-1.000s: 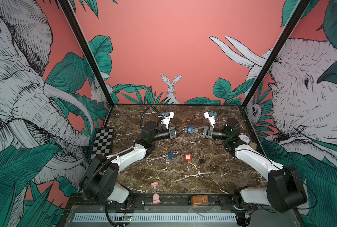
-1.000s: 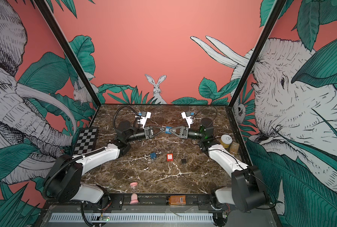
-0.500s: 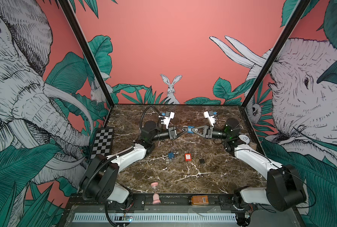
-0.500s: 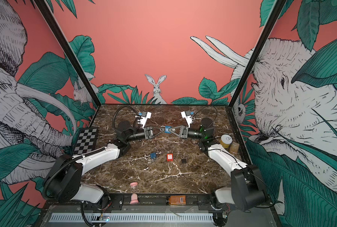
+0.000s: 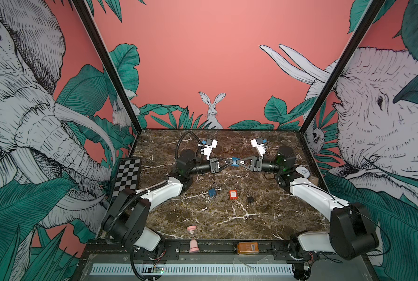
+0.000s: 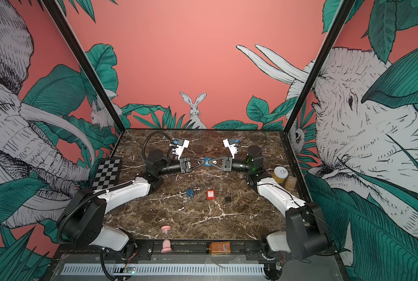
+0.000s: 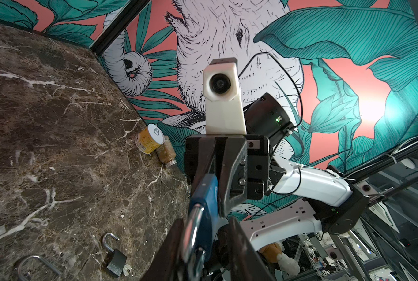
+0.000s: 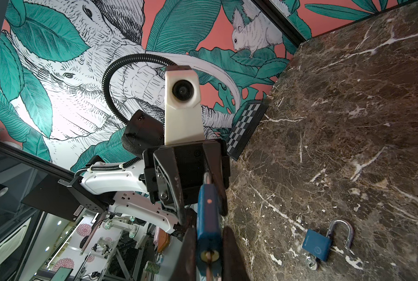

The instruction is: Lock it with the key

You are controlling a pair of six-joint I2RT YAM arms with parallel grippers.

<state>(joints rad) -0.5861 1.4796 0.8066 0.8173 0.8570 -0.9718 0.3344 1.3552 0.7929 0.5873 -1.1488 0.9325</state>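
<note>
Padlock (image 5: pixel 234 161): blue, held in the air above the table (image 5: pixel 227 219), centre of both top views, between the two arms.
Right gripper (image 8: pixel 209 233): clamped on the padlock body, brass keyhole end nearest its wrist camera.
Left gripper (image 7: pixel 205 220): jaws parted, one finger on each side of the shackle (image 7: pixel 192 231), with a gap on both sides; not squeezing it.
Key (image 8: pixel 209 264): a thin stem seemed to sit in the brass keyhole; too blurred to be sure.
Shackle seat: whether the free leg was home in the body could not be told from any view.
Other locks: blue lock (image 5: pixel 212 192), red lock (image 5: pixel 232 194) and black lock (image 5: pixel 250 199) lay in a row lower on the table, well apart from both grippers. The blue and black ones had open shackles.
Step (judged): shackle handling on the lifted padlock, locking not yet confirmed.
Next move (judged): right grip had to stay firm while the left came round to the keyhole end, pinched the key and turned it. If the shackle was not seated, it needed pressing in first.
Risk (judged): the padlock could twist in the right jaws under the turning load.
</note>
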